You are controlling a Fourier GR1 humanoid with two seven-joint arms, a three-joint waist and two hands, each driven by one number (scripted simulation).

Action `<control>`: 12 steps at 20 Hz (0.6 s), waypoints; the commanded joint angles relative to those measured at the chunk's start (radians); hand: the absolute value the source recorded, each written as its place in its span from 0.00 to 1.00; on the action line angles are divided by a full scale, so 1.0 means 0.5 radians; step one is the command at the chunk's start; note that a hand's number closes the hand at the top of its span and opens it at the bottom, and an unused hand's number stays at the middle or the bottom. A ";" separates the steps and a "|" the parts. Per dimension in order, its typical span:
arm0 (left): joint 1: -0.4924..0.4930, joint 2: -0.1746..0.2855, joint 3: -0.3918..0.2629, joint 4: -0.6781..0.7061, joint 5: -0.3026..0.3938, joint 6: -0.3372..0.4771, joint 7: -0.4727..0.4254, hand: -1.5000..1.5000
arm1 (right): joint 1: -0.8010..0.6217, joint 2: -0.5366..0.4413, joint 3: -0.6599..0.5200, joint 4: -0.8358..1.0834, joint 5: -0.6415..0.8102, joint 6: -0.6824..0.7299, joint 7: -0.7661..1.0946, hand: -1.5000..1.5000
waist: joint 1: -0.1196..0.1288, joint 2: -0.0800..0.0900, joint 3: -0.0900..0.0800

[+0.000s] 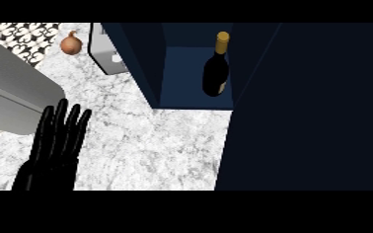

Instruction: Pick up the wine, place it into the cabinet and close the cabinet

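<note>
Wine bottle (215,74), dark glass with a gold-capped neck: stands inside the open navy cabinet (182,79), near its right wall and beside the door (299,108). Left hand (56,138): released, fingers straight, holding nothing, above the marble surface (160,143) at lower left. Onion (70,43): on the surface, far upper left.

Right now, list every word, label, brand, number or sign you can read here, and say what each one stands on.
No text can be read anywhere.
The wine bottle standing in the open cabinet shows a dark body and a gold top, with only a pale label edge visible, too small to read.
The grey appliance has one pale mark, too small to tell.
The black-and-white tiles bear a pattern, not writing.
</note>
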 commanded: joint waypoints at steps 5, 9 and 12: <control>0.454 0.256 0.461 -0.236 0.261 -0.339 -0.075 0.00 | -0.026 0.174 0.537 -0.167 0.088 -0.128 0.257 1.00 | 0.012 -0.007 -0.004; 0.774 0.241 0.571 -0.160 0.270 -0.573 -0.250 0.00 | -0.138 0.329 0.838 -0.166 0.359 -0.308 0.423 1.00 | 0.008 -0.009 -0.005; 0.859 0.309 0.777 -0.151 0.374 -0.760 -0.261 0.00 | -0.420 0.334 0.987 -0.050 0.489 -0.517 0.457 1.00 | 0.021 -0.008 -0.006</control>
